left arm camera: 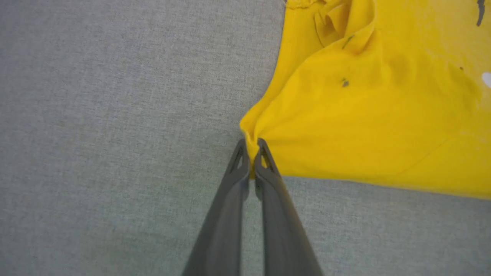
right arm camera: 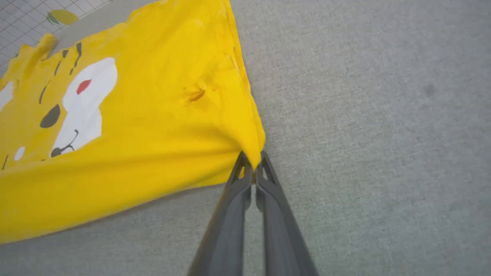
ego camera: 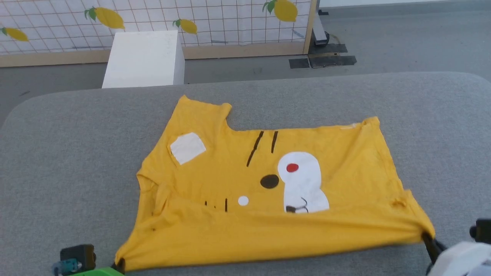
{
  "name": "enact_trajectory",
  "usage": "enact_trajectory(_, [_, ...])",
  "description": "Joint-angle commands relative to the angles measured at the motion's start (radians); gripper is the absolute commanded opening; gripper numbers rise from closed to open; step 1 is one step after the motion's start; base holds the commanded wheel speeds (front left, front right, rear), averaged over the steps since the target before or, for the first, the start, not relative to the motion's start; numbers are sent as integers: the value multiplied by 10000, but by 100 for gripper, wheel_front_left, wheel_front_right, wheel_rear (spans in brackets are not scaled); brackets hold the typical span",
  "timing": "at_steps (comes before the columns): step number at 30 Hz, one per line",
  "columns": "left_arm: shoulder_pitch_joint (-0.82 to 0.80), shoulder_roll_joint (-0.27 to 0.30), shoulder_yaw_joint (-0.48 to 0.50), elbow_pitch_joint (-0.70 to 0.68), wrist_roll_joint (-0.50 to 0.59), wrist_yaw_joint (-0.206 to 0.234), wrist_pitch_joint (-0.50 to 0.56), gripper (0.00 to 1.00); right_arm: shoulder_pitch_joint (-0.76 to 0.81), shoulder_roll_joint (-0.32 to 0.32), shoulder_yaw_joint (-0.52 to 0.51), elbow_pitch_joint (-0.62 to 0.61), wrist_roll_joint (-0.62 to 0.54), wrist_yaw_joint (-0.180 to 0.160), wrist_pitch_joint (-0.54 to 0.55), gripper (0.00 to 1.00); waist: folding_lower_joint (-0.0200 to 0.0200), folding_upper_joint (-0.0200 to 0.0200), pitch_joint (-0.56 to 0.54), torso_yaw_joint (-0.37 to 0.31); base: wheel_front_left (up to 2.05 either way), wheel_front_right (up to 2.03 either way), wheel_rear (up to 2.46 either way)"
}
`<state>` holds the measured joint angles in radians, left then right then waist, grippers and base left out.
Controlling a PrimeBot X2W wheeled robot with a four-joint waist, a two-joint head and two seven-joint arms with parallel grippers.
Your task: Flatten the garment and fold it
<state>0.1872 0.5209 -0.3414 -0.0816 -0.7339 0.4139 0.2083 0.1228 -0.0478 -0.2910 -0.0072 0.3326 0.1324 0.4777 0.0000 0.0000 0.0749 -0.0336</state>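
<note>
The garment, a bright yellow T-shirt with a tiger face print, lies spread on the grey padded table, print side up. Its near edge is doubled over into a plain yellow band stretched between both grippers. My left gripper is shut on the garment's near left corner, the cloth pinched between its fingertips. My right gripper is shut on the near right corner, with its fingers closed on the fabric.
A white box stands on the floor beyond the table's far edge. Behind it runs a lemon-print grid screen with a wooden base. Bare grey table surface surrounds the garment on all sides.
</note>
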Motion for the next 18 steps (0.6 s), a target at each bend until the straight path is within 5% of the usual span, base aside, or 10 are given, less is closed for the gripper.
enact_trajectory(1, [208,187,-22,-7,-111,65,134,0,227,-24,-165,114,-4,-17,154,0,0,0,-14,36,0,0,0])
enact_trajectory(12, [-98,-329,-739,1150,-330,-660,303,0,222,-24,107,1974,-48,-17,-288,0,0,0,-84,-24,0,0,0])
enact_trajectory(13, [-136,-415,-720,1245,-368,-694,210,34,180,-24,182,2039,33,-17,-470,38,0,0,-100,-38,0,0,0])
enact_trajectory(14, [-166,-472,-687,1304,-382,-703,109,89,160,-24,253,2055,73,-17,-631,100,0,0,-113,-47,0,0,0])
enact_trajectory(15, [-200,-516,-662,1362,-388,-733,2,100,147,-24,314,2042,92,-17,-828,100,0,0,-128,-54,0,0,0])
enact_trajectory(18, [-329,-552,-560,1365,-360,-835,-316,100,121,-24,418,1857,42,-17,-1435,100,0,0,-154,-63,0,0,0])
